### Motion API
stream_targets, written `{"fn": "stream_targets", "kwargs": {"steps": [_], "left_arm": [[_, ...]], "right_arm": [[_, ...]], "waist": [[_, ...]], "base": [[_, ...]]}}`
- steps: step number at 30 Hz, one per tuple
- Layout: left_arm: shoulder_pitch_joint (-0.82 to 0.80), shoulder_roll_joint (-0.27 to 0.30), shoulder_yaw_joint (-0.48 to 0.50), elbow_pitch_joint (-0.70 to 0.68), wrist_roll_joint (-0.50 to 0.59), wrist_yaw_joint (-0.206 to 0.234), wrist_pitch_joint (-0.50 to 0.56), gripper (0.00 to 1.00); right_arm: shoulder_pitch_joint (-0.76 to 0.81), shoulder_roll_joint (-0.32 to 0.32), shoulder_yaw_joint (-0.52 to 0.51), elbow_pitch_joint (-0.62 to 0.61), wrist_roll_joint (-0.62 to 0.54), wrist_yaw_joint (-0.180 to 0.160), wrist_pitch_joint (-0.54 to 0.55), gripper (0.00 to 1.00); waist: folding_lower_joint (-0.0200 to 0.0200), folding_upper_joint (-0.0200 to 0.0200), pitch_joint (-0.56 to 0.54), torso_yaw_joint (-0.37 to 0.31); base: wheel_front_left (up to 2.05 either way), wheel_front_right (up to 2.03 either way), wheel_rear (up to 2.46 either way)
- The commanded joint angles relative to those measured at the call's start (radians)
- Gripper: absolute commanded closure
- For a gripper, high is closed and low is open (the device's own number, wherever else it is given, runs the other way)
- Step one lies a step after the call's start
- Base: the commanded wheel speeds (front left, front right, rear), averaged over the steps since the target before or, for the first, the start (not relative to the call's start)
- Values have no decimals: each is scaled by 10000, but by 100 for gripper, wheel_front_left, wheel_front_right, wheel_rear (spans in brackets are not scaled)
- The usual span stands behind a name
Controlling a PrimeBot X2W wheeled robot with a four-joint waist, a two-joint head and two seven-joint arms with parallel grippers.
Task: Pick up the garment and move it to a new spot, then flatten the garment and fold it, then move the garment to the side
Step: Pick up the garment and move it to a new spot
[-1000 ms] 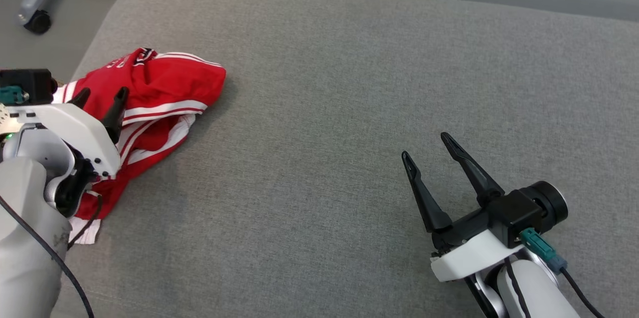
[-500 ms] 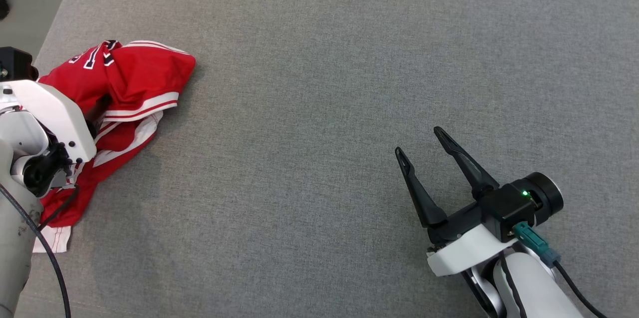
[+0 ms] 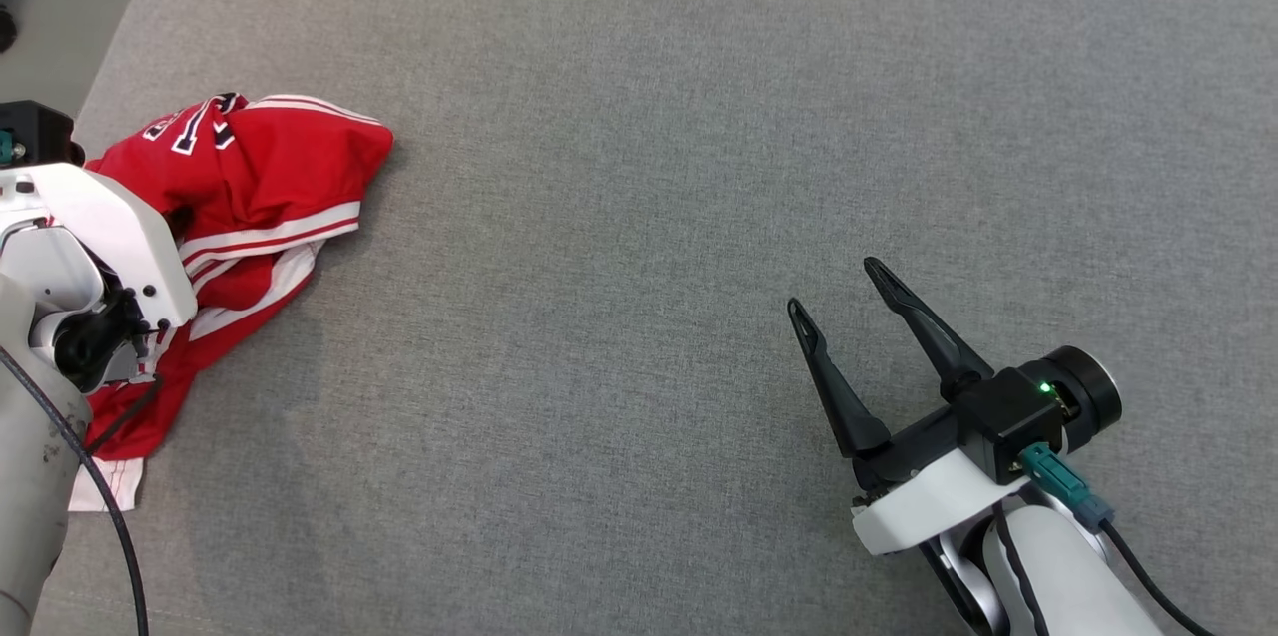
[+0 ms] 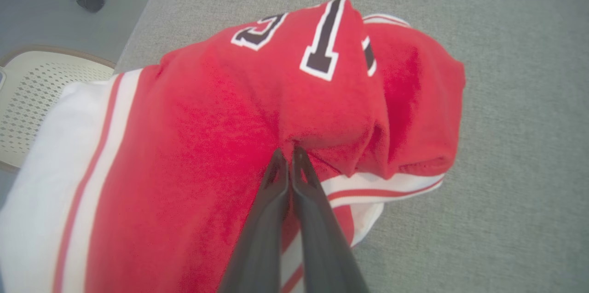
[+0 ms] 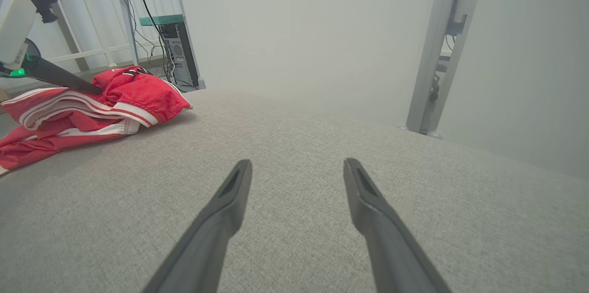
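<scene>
As left fingers (image 4: 271, 219) pinch garment (image 4: 193, 113), cushion (image 3: 639, 167) beneath

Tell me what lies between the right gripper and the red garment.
A bare stretch of grey cushion runs from the open right gripper to the garment, plain in the head view.

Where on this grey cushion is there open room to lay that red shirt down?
Bare cushion lies between the garment and the open right gripper. The left edge is crowded: the left gripper pinches the garment there.
</scene>
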Motion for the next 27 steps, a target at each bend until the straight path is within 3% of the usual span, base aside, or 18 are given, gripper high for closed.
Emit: {"fn": "stream_targets", "kwargs": {"steps": [1, 13, 27], "left_arm": [[-60, 41, -79, 17, -112, -4, -94, 100], [200, 4, -435, 176, -281, -4, -1953, 100], [461, -374, 35, -45, -264, 10, -5884, 100]], "right_arm": [[-17, -31, -24, 16, -36, -2, -1, 0], [459, 12, -114, 102, 113, -2, -1, 0], [1098, 37, -546, -29, 343, -2, -1, 0]], "waist": [[0, 0, -127, -2], [0, 0, -1145, 168], [0, 0, -2581, 298]], "base": [[0, 0, 0], [0, 0, 0], [0, 0, 0]]}}
